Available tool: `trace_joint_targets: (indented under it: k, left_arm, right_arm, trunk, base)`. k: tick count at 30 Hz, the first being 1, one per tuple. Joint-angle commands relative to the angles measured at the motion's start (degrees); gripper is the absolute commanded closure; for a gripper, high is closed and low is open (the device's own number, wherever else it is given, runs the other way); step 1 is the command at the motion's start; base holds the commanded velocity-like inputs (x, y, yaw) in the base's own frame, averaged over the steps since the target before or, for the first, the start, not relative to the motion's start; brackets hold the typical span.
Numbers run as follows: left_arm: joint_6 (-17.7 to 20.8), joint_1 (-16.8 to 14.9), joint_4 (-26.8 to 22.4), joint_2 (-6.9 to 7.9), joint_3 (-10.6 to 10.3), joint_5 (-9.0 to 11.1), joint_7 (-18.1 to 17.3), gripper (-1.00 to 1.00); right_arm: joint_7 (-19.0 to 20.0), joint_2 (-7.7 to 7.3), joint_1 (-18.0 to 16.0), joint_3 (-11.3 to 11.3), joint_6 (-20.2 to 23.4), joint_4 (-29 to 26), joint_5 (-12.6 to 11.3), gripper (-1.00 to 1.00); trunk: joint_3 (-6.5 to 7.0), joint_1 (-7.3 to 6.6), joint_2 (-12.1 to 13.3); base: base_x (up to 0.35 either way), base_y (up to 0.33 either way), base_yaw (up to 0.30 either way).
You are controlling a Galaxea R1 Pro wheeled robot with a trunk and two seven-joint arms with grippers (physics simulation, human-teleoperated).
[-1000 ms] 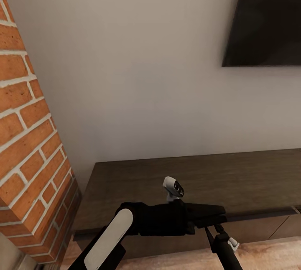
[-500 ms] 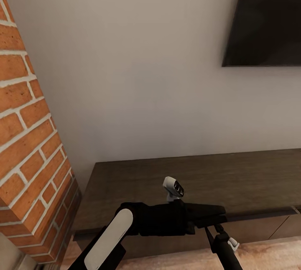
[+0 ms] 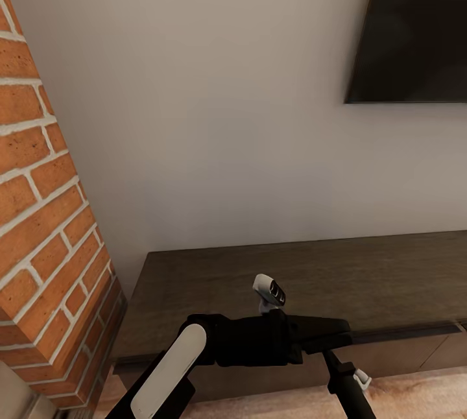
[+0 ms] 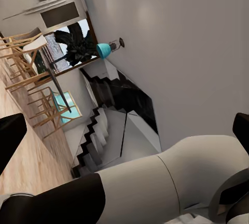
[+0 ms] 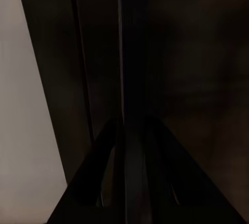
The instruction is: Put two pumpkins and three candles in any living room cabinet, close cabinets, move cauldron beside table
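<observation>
While the robot faces the pale wall (image 3: 214, 114), the one cabinet (image 3: 363, 276) runs long and low along its foot, directly ahead, under a single dark television (image 3: 421, 30) and just beside one brick column (image 3: 39, 211). Its top is bare wood and, as far as I can see, the fronts sit flush. Two arms reach in low. The left arm lies across the cabinet's front edge, and its left gripper (image 3: 334, 335) is released, the fingers spread wide in the left wrist view. The right gripper (image 5: 124, 130) is clenched on the edge of the cabinet front, which fills the narrow gap between the fingers, and it points close at a dark drawer front with a thin vertical seam.

I take it the step is working a handleless drawer front, though I cannot tell whether to open or shut it. To do it well, the right tips should stay square on the panel edge and move straight along the drawer's travel, and the left arm should lift clear of that front first
</observation>
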Motion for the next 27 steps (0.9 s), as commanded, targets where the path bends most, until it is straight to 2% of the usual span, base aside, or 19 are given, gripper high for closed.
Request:
trace_joint_targets:
  k: [1,16,27]
  left_arm:
    - [0.18,-0.03,0.03,-0.02,0.0,-0.07,-0.22,-1.0]
    - [0.18,-0.03,0.03,-0.02,-0.06,-0.07,-0.22,-1.0]
    - [0.18,-0.03,0.03,-0.02,-0.16,-0.07,-0.22,-1.0]
  right_arm:
    - [0.37,0.0,-0.06,0.03,1.17,-0.06,-0.66,1.0]
    - [0.11,0.0,-0.06,0.03,1.19,-0.01,-0.66,1.0]
    - [0.1,0.0,-0.06,0.03,1.21,-0.02,-0.66,1.0]
  trunk:
    - [-0.04,-0.02,-0.03]
    - [-0.04,-0.02,-0.03]
    - [-0.04,-0.02,-0.03]
  base:
    - [0.0,0.0,0.0]
    - [-0.004,0.0,0.0]
    - [-0.111,0.0,0.0]
